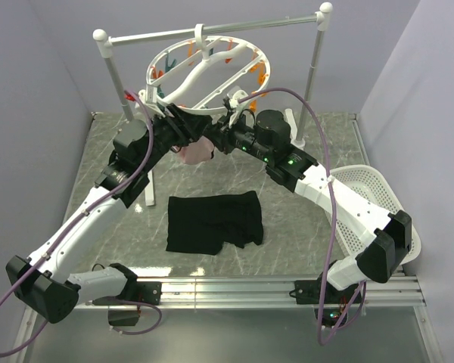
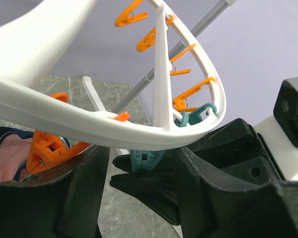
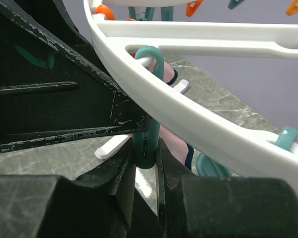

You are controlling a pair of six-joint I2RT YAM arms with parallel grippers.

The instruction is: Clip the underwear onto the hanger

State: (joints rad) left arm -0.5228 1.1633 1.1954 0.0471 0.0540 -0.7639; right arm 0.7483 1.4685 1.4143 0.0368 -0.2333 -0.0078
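**Item:** underwear (image 1: 216, 221), black, one piece.

**Location:** spread flat on the table (image 1: 287, 249), in front of the hanger (image 1: 197, 77) and well apart from it. Nothing touches it, and both grippers are up at the ring.

**Handling (judged, not tested):** expect it to be soft, light and limp. It will sag and fold on itself as soon as you lift it, so don't count on it holding its shape. It isn't fragile, and the matt cloth should not slip in the pads.

**Where to take hold:** the far long edge looks like the waistband, since the near edge shows the notch between the legs. Pinch that far edge close to a corner, taking both layers. Leave a short length of the edge free beside the fingers to feed into a clip.

**Hands:**
- **Right gripper** (image 3: 147, 163): clenched on a teal clothespin (image 3: 153, 131) just under the hanger's rim.
- **Left gripper** (image 2: 143, 171): jaws apart, one either side of a teal clip under the rim, grasping nothing you can see.

**Nearby:** a pink garment (image 1: 195, 151) hangs just below the two grippers. It is not the item wanted.

**Status:** the underwear is not yet picked up or clipped.
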